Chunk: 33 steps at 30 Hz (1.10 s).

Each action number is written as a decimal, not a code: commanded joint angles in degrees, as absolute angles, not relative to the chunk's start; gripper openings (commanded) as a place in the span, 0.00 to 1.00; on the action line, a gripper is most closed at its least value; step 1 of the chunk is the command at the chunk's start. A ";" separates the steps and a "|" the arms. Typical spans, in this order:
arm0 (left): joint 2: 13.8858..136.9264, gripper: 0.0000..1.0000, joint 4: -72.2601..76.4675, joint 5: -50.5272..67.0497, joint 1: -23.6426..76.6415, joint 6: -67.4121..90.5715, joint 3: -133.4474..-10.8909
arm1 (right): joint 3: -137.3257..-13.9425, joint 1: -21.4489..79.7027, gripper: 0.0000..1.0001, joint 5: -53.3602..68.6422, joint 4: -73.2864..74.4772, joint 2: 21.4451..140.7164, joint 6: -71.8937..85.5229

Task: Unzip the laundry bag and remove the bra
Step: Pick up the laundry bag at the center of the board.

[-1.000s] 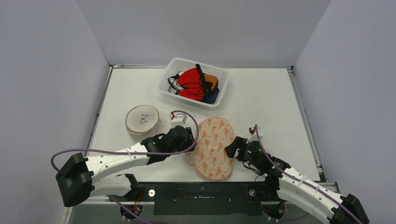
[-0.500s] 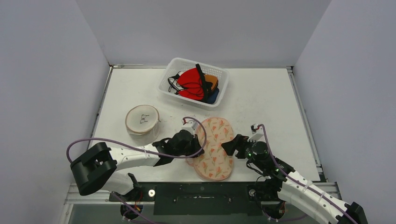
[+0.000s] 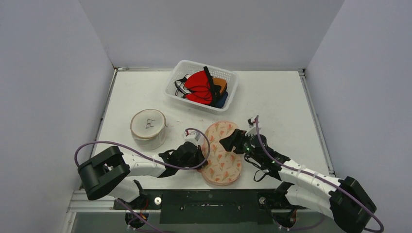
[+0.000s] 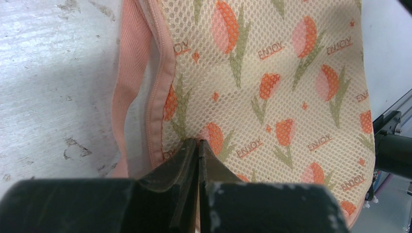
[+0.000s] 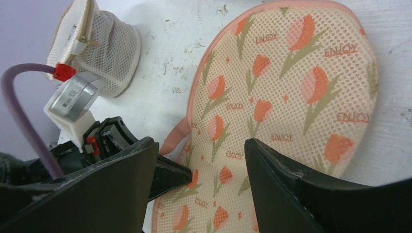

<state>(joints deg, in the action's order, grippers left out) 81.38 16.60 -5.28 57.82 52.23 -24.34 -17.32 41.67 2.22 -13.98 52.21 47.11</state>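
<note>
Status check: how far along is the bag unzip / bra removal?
Done: nothing visible yet. The tulip-print mesh laundry bag lies flat, and its pink zipper edge looks closed.
In hand: the left gripper is shut at that edge; whether it pinches the pull is unclear. The right gripper hovers open over the bag.
Left: unzip, then take out the bra, which is not in sight.

Two arms, left arm [image 3: 141, 166] and right arm [image 3: 311, 180]: white link shells, black joint housings, bulky black base joints. One mauve cable [image 5: 12, 94] runs along each. Left gripper [image 4: 198, 143] and right gripper [image 5: 201, 155]: matte black wedge fingers, scuffed edges. Left wrist camera block [image 5: 72, 104]: white mount, silver body, red plug [image 5: 63, 72].
</note>
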 commanded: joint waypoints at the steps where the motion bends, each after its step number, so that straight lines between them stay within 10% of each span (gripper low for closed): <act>1: 82.61 0.02 17.58 -6.63 58.14 51.92 -23.16 | -20.36 41.61 0.65 2.79 -22.91 61.05 45.20; 11: 81.27 0.02 18.54 -6.31 58.40 51.97 -22.15 | -16.26 37.92 0.62 2.58 -25.26 68.48 46.85; 23: 76.92 0.02 16.19 -7.56 58.67 51.05 -23.06 | -17.14 37.39 0.87 -1.15 4.44 39.97 46.34; 33: 77.00 0.02 14.96 -9.10 59.51 51.14 -22.59 | -11.98 35.99 0.97 8.00 4.13 39.54 50.41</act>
